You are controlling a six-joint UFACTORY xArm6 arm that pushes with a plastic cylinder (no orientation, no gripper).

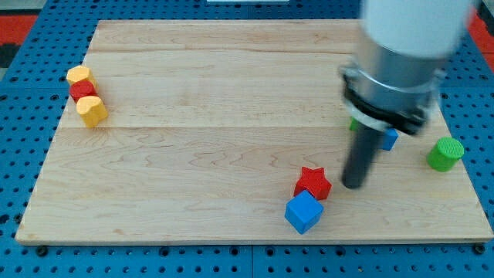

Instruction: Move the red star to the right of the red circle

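The red star (312,182) lies near the view's bottom centre-right of the wooden board (231,77). A blue cube (303,212) touches it just below. My tip (353,185) rests on the board just to the right of the red star, a small gap apart. The red circle (82,89) sits at the far left, squeezed between a yellow block (79,75) above and a yellow heart-like block (92,111) below.
A green cylinder (445,154) stands at the right edge. A blue block (389,139) and a sliver of a green block (353,123) are partly hidden behind the arm's body (401,62). The board lies on a blue pegboard surface.
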